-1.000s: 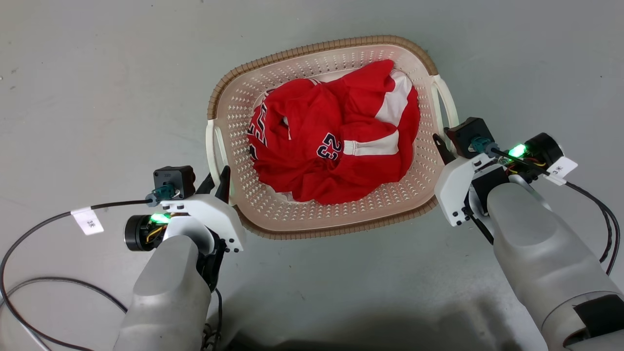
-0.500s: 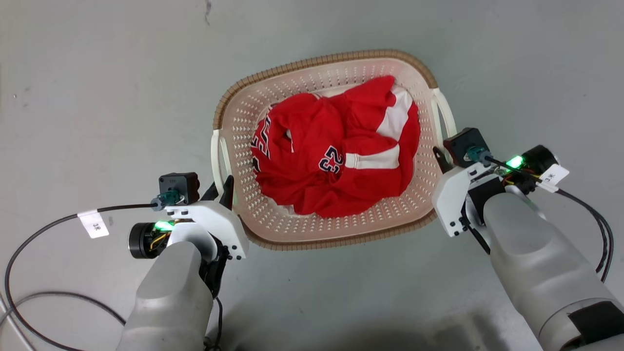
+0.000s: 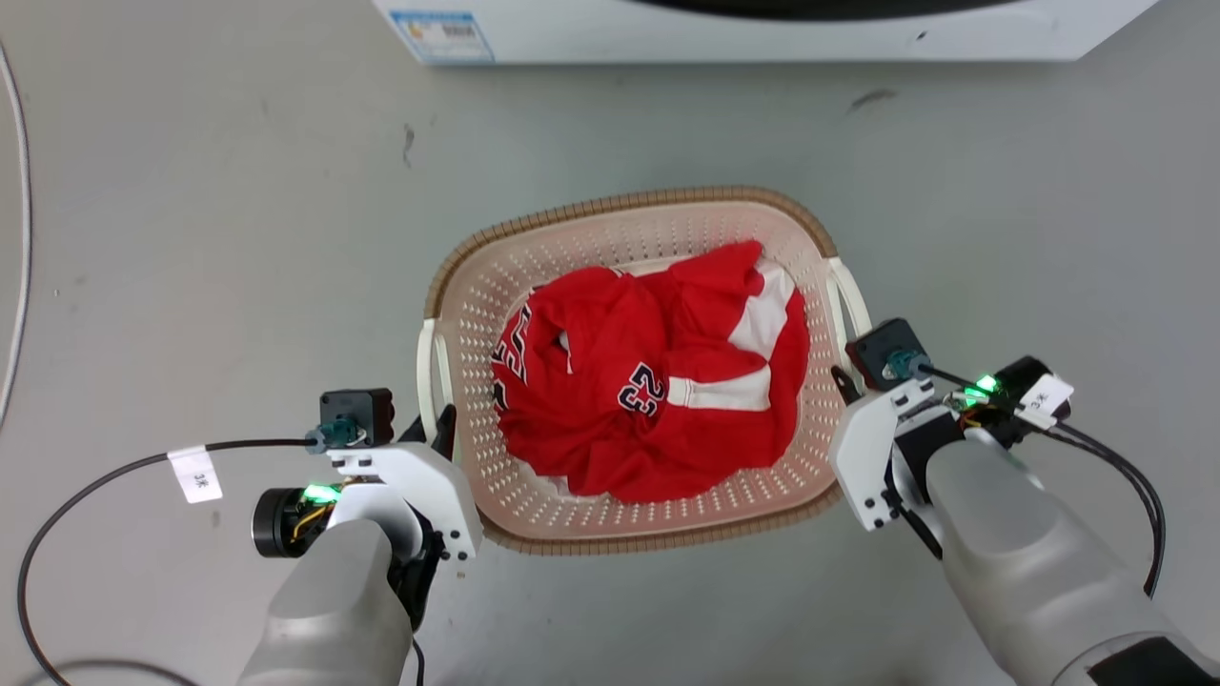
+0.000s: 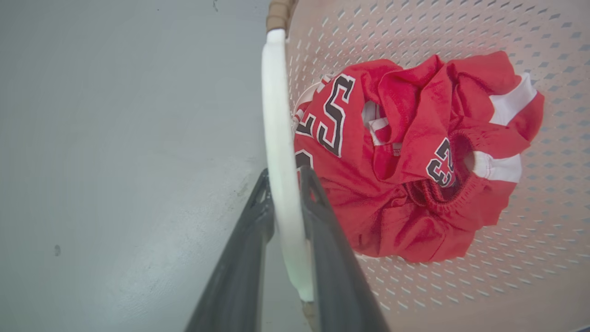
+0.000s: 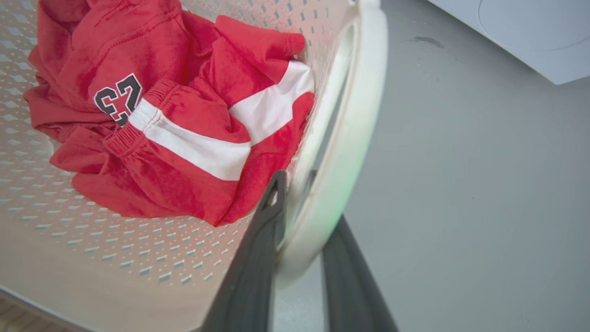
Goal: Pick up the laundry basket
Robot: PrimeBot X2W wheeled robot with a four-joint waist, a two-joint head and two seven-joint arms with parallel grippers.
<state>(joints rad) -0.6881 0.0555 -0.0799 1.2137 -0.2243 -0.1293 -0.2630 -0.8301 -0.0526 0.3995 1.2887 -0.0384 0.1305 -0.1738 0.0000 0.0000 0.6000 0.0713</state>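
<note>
Laundry basket (image 3: 667, 197): cream, perforated, brown woven-look rim, located at centre of the head view over the grey floor (image 3: 191, 238), between the two arms; contact with the floor cannot be confirmed. Contents: crumpled red clothing (image 3: 658, 381) with white bands and the number 23, lying in the bottom. Left handle (image 4: 276, 115): white, runs between the two dark fingers of the left gripper (image 4: 282, 177), which are closed against it from both sides. Right handle (image 5: 364, 92): white, likewise seated between the fingers of the right gripper (image 5: 295, 180), one finger inside the basket wall and one outside, clamped on it. Both pale forearms enter from the bottom edge of the head view. A black cable (image 3: 95, 486) trails left of the left wrist. A white washer (image 3: 762, 29) stands beyond the basket, well apart from it.
</note>
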